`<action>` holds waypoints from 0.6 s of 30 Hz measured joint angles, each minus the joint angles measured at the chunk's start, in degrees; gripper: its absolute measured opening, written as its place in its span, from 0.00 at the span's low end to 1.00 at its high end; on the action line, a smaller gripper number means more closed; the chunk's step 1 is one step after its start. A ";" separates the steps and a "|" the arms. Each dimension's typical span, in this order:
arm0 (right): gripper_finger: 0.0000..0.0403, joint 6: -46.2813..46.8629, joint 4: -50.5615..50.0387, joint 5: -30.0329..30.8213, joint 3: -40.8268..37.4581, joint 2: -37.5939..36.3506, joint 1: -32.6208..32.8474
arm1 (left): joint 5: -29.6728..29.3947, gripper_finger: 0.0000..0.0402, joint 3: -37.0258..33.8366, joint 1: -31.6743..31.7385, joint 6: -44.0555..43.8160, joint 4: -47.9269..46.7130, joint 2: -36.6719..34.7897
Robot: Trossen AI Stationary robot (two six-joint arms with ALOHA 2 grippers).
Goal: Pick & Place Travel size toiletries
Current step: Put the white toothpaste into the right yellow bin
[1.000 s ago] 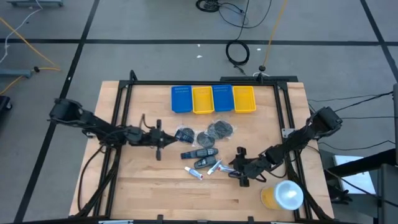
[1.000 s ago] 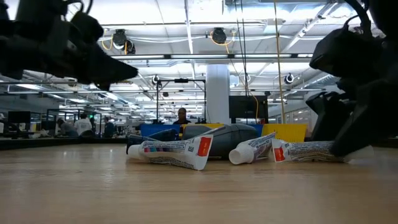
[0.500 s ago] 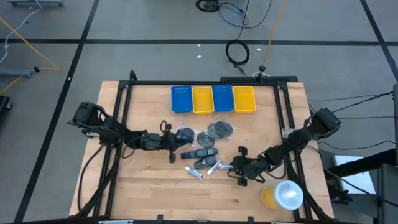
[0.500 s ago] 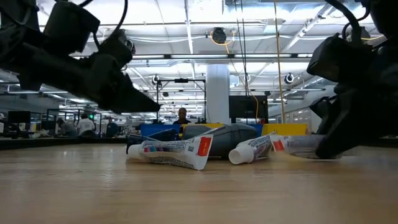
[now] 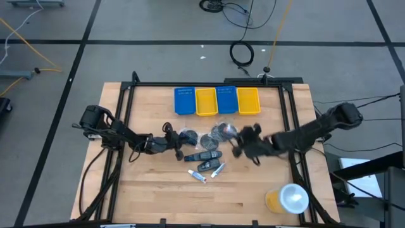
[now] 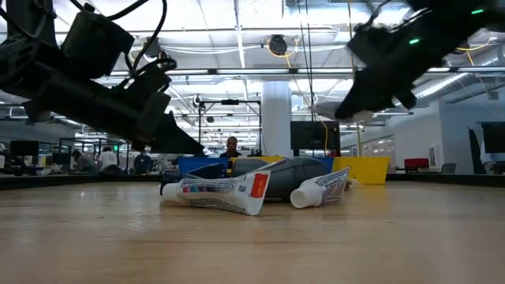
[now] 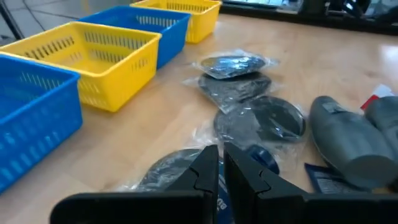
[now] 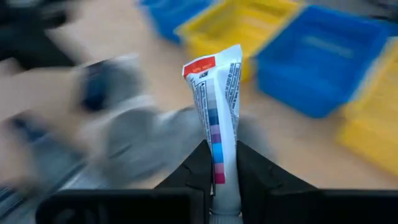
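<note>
Toiletries [image 5: 205, 155] mostly lie loose mid-bench with the bins [image 5: 217, 101] looking empty, right tool [image 8: 221, 163] clamped on one white tube [image 8: 214, 115] near them, left tool [image 7: 221, 171] nearly closed, empty, over a pouch [image 7: 171, 168].

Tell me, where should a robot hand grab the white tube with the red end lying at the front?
Probably across the middle of the white tube, coming straight down from above. It lies flat on the table with bare wood on its near side, and its long thin body gives two fingers opposite sides to pinch.
</note>
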 joint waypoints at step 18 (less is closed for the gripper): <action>0.09 -8.70 -16.02 -16.72 7.91 2.55 -40.13 | 0.10 0.06 -0.02 -0.04 -3.41 -3.37 0.00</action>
